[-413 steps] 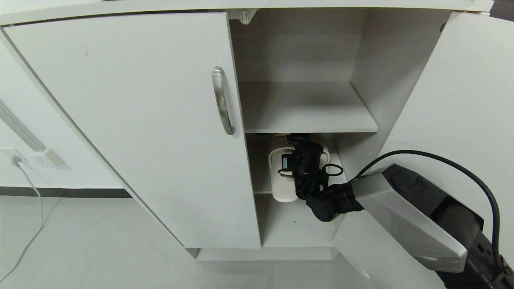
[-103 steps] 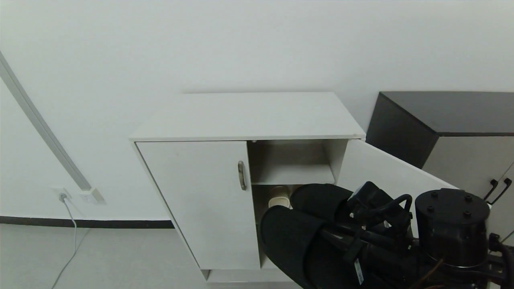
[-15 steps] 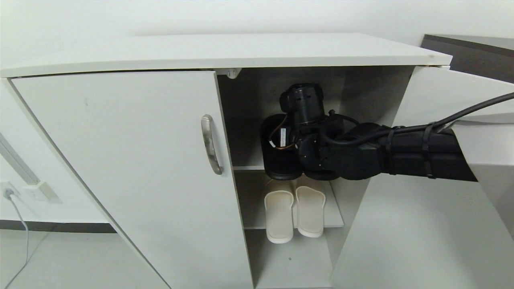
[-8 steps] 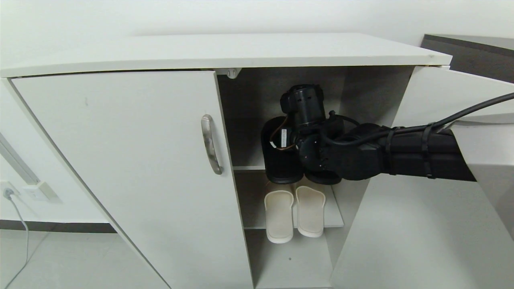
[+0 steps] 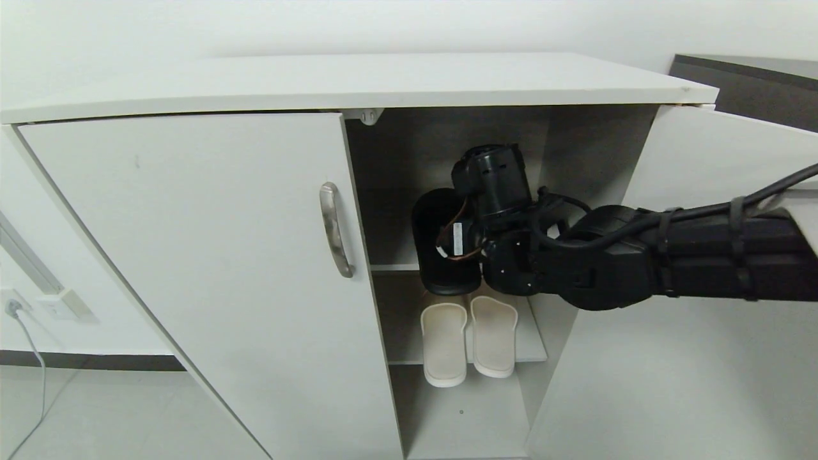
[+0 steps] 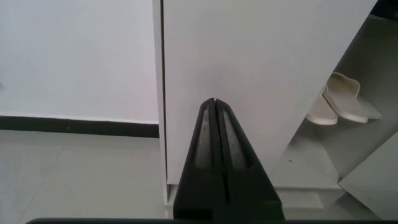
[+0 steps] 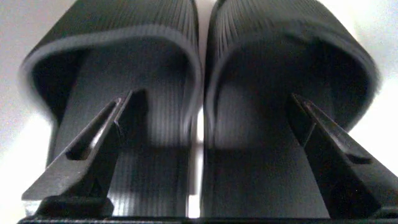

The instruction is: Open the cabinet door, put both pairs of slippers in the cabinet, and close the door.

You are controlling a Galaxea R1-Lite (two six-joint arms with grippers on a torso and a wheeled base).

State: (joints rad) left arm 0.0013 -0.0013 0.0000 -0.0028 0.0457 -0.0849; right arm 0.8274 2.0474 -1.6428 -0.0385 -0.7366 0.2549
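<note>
The right claw [image 7: 210, 94] is inside the open half of the cabinet [image 5: 358, 80], level with the upper shelf [image 5: 388, 268]. Its 2 fingers [image 7: 87, 168] are spread wide, 1 under the strap of each of the 2 black slippers [image 5: 441, 243], and they pinch nothing. The black pair lies side by side around the claw. Their toes point away from it into the cabinet and their heels jut past the shelf's front edge. Whether the soles rest fully on the shelf cannot be told.

Straight below the claw, the 2 white slippers [image 5: 466, 338] sit side by side on the lower shelf [image 5: 533, 351], heels over its edge. The right door [image 5: 671, 383] stands swung open to the claw's right. The left door [image 5: 192, 255], with its handle [image 5: 333, 230], is closed to its left.

The left claw [image 6: 214, 102] has its fingers pressed together on nothing. It points at the face of the left door, low down, with the floor [image 6: 74, 174] beneath it. The white pair lies farther off, past the door's edge.
</note>
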